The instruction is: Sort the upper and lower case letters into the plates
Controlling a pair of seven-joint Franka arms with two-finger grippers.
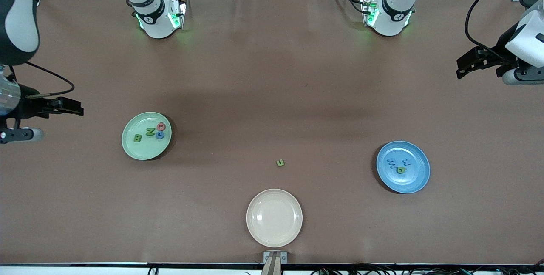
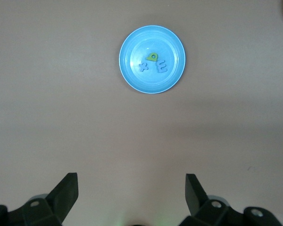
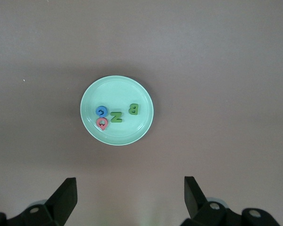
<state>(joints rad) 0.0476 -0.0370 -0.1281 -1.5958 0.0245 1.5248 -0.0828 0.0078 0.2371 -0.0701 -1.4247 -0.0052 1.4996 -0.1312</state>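
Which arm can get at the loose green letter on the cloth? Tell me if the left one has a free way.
Probably yes. The left gripper hangs open at its end of the table, and only bare cloth lies between it and the green letter; the blue plate sits aside.

Reading B (image 3: 133,109), Z (image 3: 116,117), a blue C (image 3: 100,111) and a pink Q (image 3: 102,123) on the mint green plate (image 3: 141,94), centre of the right wrist frame. Reading a blue x (image 2: 144,65), a blue E (image 2: 162,67) and a green a (image 2: 153,57) on the blue plate (image 2: 132,42), upper centre of the left wrist frame. Reading a green u (image 1: 280,163) lying on the table (image 1: 272,75), lower centre of the front frame.
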